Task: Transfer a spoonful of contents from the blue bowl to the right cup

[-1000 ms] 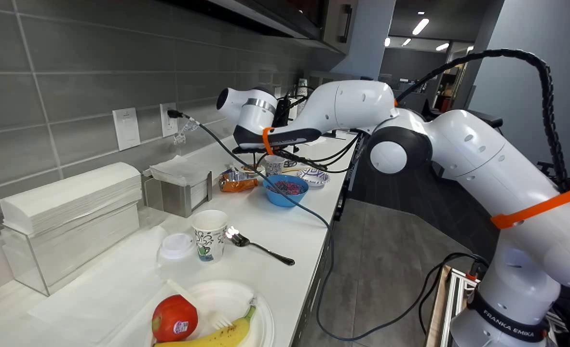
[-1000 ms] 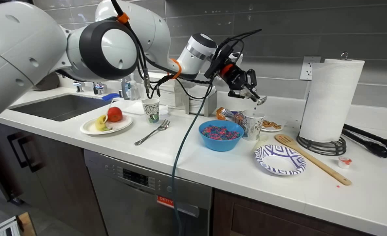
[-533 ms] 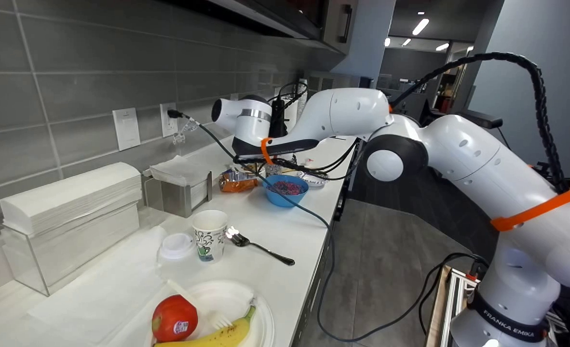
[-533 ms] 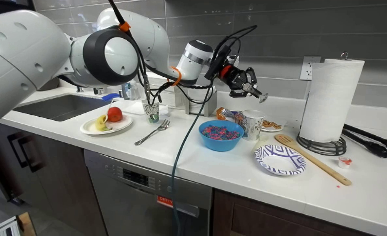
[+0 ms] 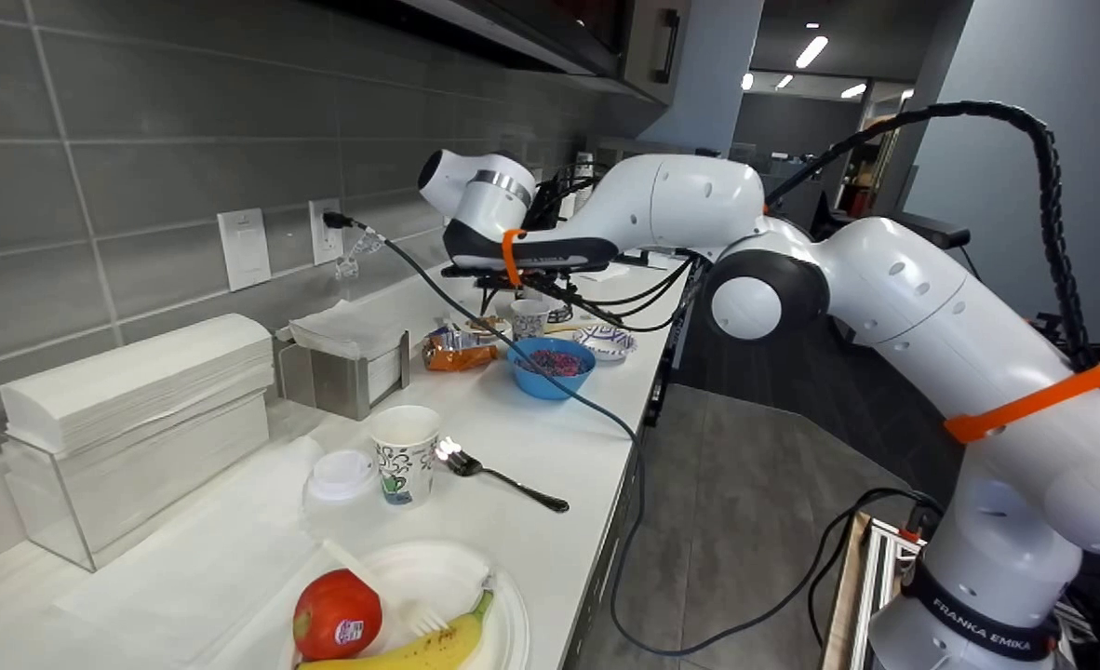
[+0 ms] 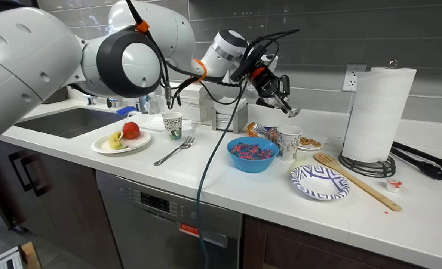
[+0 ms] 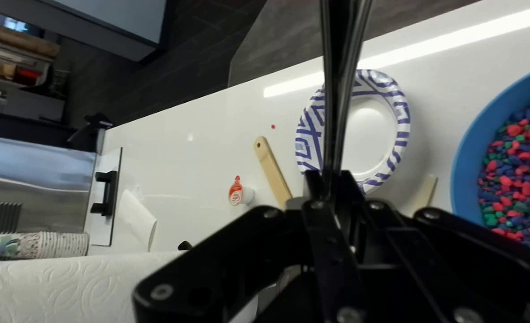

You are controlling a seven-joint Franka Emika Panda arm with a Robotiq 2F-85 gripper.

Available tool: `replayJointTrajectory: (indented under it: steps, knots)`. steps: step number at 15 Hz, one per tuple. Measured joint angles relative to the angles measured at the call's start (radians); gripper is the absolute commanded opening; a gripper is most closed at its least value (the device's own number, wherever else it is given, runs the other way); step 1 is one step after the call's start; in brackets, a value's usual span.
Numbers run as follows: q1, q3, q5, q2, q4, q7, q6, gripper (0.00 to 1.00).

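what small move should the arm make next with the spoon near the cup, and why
Probably lift the spoon a little, away from the cup beside the blue bowl: in an exterior view the spoon's head slopes down above the cup's rim and no load is visible in it, so it looks empty, though what the cup holds can't be seen.

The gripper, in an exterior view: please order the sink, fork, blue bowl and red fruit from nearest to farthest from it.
1. Blue bowl: lower left of the gripper in the picture.
2. Fork: left of the bowl.
3. Red fruit: on the plate, farther left.
4. Sink: farthest left.
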Motion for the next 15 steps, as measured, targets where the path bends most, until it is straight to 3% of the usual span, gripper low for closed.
replayJointTrajectory:
  steps: [5, 15]
  knots:
    - [-0.057, 0.058, 0.155, -0.075, 0.030, 0.020, -0.009, 0.03]
    - [-0.152, 0.246, 0.514, -0.149, 0.007, 0.041, -0.009, 0.03]
